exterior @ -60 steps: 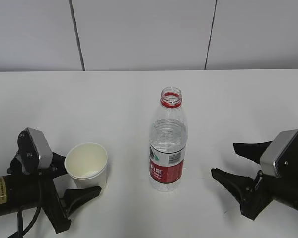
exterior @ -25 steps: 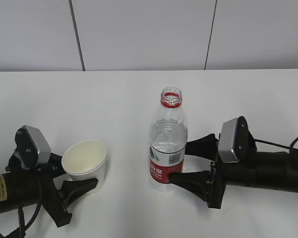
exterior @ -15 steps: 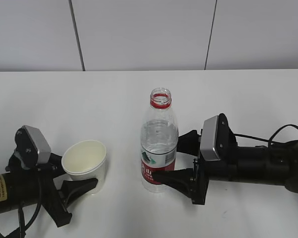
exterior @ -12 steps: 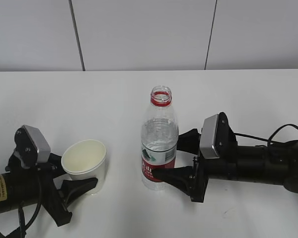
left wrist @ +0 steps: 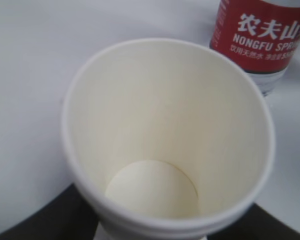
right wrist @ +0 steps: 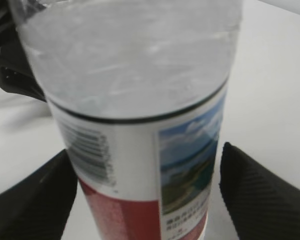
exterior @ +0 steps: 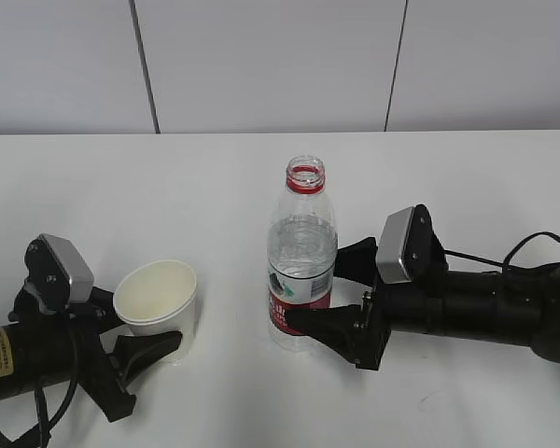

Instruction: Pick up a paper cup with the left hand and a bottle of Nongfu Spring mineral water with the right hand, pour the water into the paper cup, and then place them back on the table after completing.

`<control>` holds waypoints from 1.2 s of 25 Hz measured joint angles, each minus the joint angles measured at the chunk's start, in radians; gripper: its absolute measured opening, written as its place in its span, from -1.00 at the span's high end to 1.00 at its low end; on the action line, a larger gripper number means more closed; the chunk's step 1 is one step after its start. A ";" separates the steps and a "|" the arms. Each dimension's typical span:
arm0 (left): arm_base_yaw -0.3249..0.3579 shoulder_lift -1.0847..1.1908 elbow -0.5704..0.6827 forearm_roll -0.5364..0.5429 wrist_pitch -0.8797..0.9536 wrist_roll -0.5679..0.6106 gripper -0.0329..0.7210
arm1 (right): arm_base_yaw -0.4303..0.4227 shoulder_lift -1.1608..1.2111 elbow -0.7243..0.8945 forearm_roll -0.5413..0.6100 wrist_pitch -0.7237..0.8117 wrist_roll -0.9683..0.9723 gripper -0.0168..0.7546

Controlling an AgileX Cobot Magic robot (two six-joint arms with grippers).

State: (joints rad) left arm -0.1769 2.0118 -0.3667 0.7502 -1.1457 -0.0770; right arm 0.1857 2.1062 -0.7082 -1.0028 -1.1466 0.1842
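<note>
- White paper cup (exterior: 157, 303) sits at the left of the tabletop (exterior: 215, 177), tilted a little, its mouth leaning toward the left hand (exterior: 121, 350).
- The left hand's black fingers (exterior: 154, 347) are closed on the cup's lower wall, one on each side; the left wrist view looks straight down into the cup (left wrist: 167, 145), and no liquid is visible on its pale bottom.
- A clear bottle of Nongfu Spring mineral water (exterior: 301, 261) stands upright near the middle of the tabletop, cap off, a red ring at its neck and a red and white label low on its body.
- The water (exterior: 301, 250) fills the bottle to about its shoulder.
- The right hand (exterior: 331, 289) reaches in from the right, its fingers (exterior: 322, 327) spread wide on either side of the label.
- In the right wrist view, the fingers (right wrist: 257, 190) flank the bottle (right wrist: 140, 130); the right one shows a gap beside the label.
- Cup and bottle stand near each other without touching.
</note>
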 joint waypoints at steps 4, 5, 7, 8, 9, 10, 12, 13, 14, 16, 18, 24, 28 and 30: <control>0.000 0.000 0.000 0.000 0.000 0.000 -0.08 | 0.000 0.000 -0.020 0.000 0.000 0.002 -0.78; 0.000 0.000 0.000 0.000 0.000 -0.001 -0.08 | 0.000 0.000 -0.024 0.000 0.000 0.004 -0.78; 0.000 0.000 0.000 0.000 0.000 -0.003 -0.08 | 0.000 0.000 -0.029 0.000 0.000 0.004 -0.77; 0.000 0.000 0.000 -0.001 0.000 -0.004 -0.08 | 0.000 0.000 -0.029 0.000 0.000 0.004 -0.77; 0.000 0.000 0.000 -0.001 0.000 -0.004 -0.08 | 0.000 0.000 -0.029 0.000 0.000 0.006 -0.75; 0.000 0.000 0.000 -0.001 0.000 -0.010 -0.08 | 0.000 0.000 -0.029 0.000 0.000 0.006 -0.73; 0.000 0.000 0.000 -0.009 0.000 -0.030 -0.08 | 0.000 0.000 -0.029 0.000 0.000 0.008 -0.65; 0.000 0.000 0.000 -0.013 0.000 -0.041 -0.08 | 0.000 0.000 -0.029 0.000 0.000 0.008 -0.59; 0.000 0.000 0.000 -0.018 -0.001 -0.050 -0.08 | 0.000 0.000 -0.029 0.002 0.000 0.008 -0.52; 0.000 0.000 0.000 -0.022 -0.002 -0.063 -0.08 | 0.000 0.000 -0.029 0.002 0.000 0.008 -0.43; 0.000 0.000 0.000 -0.023 -0.002 -0.072 -0.08 | 0.000 0.000 -0.029 0.004 0.000 0.008 -0.36; 0.000 0.000 0.000 -0.024 -0.003 -0.087 -0.08 | 0.000 0.000 -0.029 0.013 0.000 0.008 -0.31; 0.000 -0.002 0.000 -0.025 -0.003 -0.103 -0.08 | 0.000 0.000 -0.030 0.061 0.004 0.006 -0.30; 0.000 -0.018 0.000 -0.025 0.002 -0.106 -0.08 | 0.000 0.000 -0.037 0.073 0.010 0.002 -0.29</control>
State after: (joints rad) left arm -0.1769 1.9941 -0.3667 0.7254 -1.1432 -0.1830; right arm 0.1857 2.1067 -0.7449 -0.9302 -1.1363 0.1863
